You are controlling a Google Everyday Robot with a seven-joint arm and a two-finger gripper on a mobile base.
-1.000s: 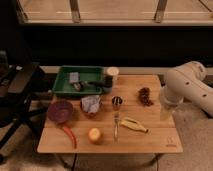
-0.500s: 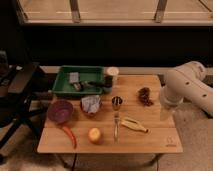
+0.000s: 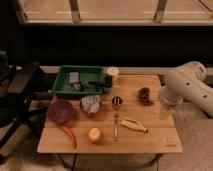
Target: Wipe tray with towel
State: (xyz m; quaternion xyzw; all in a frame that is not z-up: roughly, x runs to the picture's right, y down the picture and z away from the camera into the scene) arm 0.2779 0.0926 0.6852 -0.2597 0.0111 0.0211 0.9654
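No change visible between earlier views and now. Arm (image 3: 189, 86) same pose at right side of table (image 3: 150, 136). Gripper (image 3: 164, 111) same place, well above right table edge, jaws as wide apart as before, nothing held. Towel (image 3: 90, 104) not shifted, just near side of tray (image 3: 59, 84). No object moved, arrived, or gone.

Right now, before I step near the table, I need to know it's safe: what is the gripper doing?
Gripper: at the right edge of the table, under the white arm; open, holding nothing. The towel lies in a bowl on the table.
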